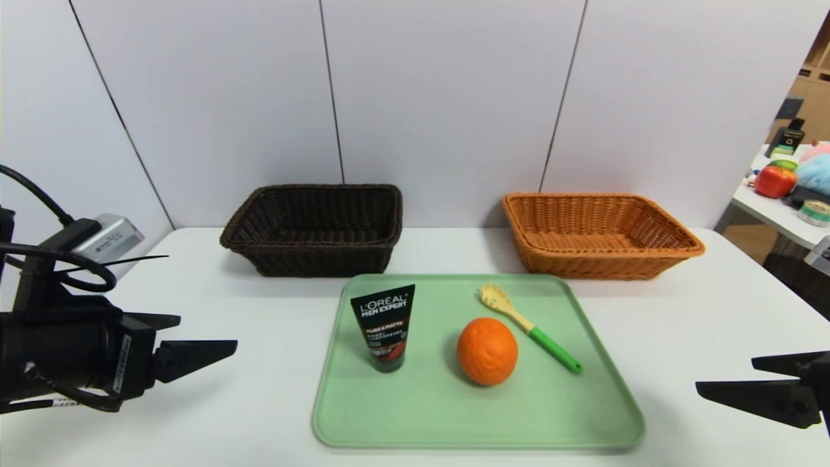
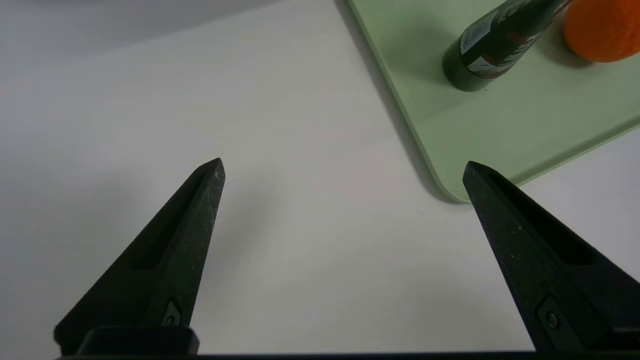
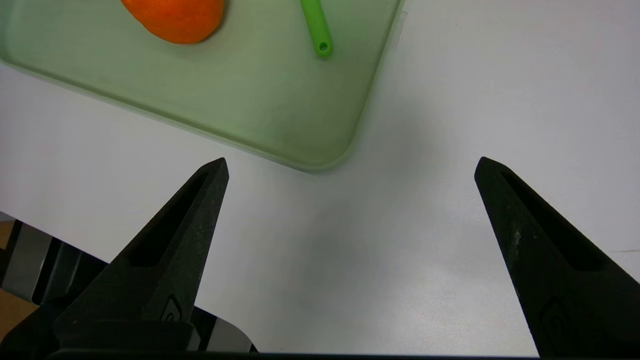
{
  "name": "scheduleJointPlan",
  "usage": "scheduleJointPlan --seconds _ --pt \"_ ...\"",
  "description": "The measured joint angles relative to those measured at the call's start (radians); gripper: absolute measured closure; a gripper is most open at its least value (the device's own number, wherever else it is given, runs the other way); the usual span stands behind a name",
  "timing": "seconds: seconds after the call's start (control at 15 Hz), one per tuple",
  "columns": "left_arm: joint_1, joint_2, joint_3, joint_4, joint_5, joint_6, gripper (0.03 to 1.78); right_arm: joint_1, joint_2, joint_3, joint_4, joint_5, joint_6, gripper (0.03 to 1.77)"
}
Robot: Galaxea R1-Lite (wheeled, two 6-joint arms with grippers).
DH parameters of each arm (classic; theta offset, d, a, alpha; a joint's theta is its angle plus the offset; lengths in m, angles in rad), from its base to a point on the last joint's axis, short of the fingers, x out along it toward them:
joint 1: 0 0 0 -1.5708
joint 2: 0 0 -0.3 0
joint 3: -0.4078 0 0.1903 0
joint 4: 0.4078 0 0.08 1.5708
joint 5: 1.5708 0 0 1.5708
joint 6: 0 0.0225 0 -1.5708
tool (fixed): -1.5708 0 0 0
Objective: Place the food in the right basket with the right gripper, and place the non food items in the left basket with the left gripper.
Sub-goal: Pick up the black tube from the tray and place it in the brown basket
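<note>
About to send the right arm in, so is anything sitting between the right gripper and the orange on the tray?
Nothing visible blocks it. The right gripper, jaws open, sits off the tray's right edge; only bare tray lies between it and the orange. The green-handled utensil lies farther back.

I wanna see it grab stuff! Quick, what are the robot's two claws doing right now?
Left gripper: open, holding nothing, over the white table left of the green tray.
Right gripper: open, holding nothing, over the table right of the tray.
</note>
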Motion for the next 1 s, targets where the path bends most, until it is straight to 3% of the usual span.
scheduleJointPlan --seconds 0.33,0.6,0.8,1.0 --pt "-0.207 0.011 -0.003 -0.017 0.003 -0.014 0.12 0.001 0.017 0.014 0.001 0.009 0.002 0.1" --pt "-0.331 0.066 0.003 -0.132 0.005 -0.003 0.12 0.001 0.019 0.015 -0.001 0.009 0.002 0.1" --pt "-0.358 0.12 0.017 -0.239 -0.013 -0.003 0.12 0.001 0.02 0.014 -0.001 0.009 0.002 0.1" --pt "-0.363 0.167 0.072 -0.413 -0.098 0.003 0.12 0.001 0.018 0.013 0.001 0.007 0.002 0.1"
